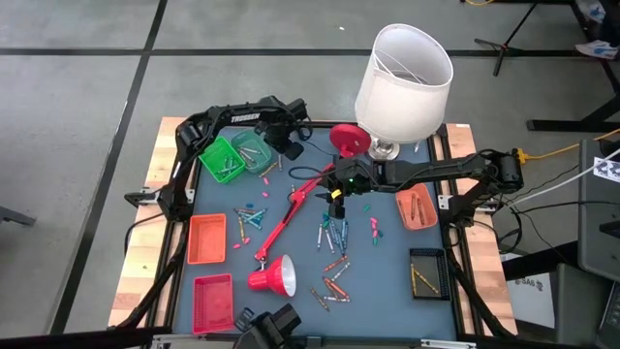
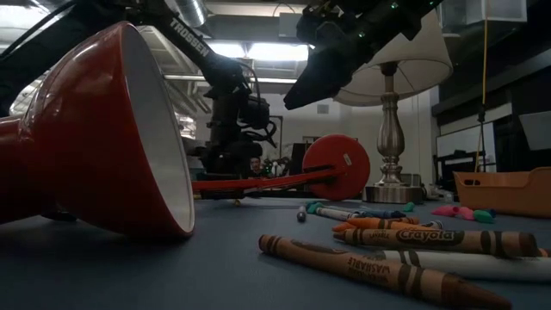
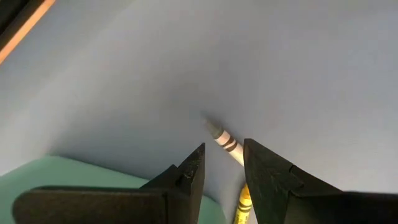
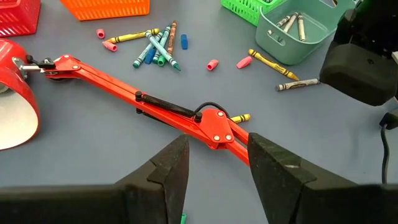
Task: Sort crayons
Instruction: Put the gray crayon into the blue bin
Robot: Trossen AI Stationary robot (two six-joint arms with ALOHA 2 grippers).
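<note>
Slim red metal desk lamp (image 1: pixel 291 218) is lying across the table centre; scattered wax crayons (image 1: pixel 334 237) are lying right of it, square orange plastic basket (image 1: pixel 206 238) left.

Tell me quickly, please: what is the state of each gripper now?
Left gripper: open, holding nothing, over a grey crayon.
Right gripper: open, empty, above the red lamp arm.

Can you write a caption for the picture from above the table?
Two robot arms over a table of scattered crayons, a red desk lamp lying on its side among them.
</note>
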